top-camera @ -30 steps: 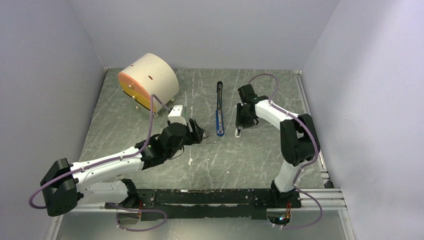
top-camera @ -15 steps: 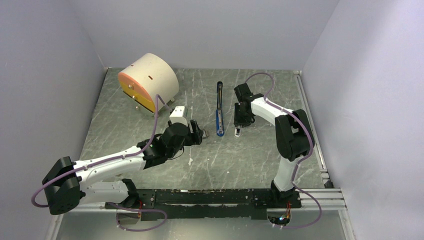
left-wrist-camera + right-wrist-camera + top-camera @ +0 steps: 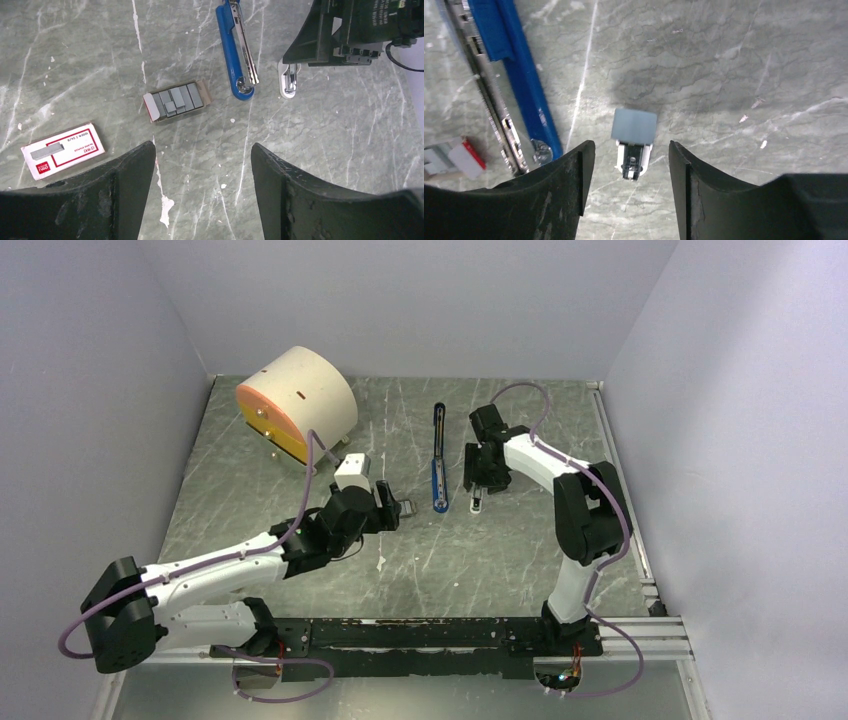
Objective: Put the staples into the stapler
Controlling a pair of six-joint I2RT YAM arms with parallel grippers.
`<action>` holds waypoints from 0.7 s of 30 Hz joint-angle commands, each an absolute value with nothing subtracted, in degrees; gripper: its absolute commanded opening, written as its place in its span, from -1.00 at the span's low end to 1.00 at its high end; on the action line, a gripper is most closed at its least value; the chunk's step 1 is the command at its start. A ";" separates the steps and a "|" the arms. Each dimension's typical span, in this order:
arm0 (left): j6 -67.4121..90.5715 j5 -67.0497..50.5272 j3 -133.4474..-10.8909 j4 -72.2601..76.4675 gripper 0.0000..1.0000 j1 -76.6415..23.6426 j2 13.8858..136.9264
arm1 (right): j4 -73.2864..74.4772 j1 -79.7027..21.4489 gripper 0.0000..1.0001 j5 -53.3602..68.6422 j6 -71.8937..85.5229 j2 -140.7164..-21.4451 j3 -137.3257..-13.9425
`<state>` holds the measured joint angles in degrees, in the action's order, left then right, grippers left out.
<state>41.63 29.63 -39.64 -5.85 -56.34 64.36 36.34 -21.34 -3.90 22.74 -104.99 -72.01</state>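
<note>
Now your right hand (image 3: 628,149) is opening, leaving the light-blue piece (image 3: 634,126) free beside the stapler (image 3: 524,75); your left hand (image 3: 202,160) is hovering wide over the staples (image 3: 176,101), mid-frame, likely grabbing next.

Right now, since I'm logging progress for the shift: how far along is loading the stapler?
Done: the stapler lies opened out, metal channel exposed, and the staples sit uncovered in their tray. In hand: nothing; the left gripper hangs open near the staples, the right gripper open over a light-blue and white piece. Left: lift a strip, lay it in the channel, close the stapler.
</note>
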 commanded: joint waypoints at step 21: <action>44.39 42.72 -46.18 -34.69 0.53 -55.39 46.22 | 29.03 -43.85 -0.09 -10.58 25.11 -94.75 -72.86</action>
<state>42.70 39.07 -46.09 -29.80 -55.90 48.60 32.45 -41.04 -8.62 23.49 -92.09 -72.01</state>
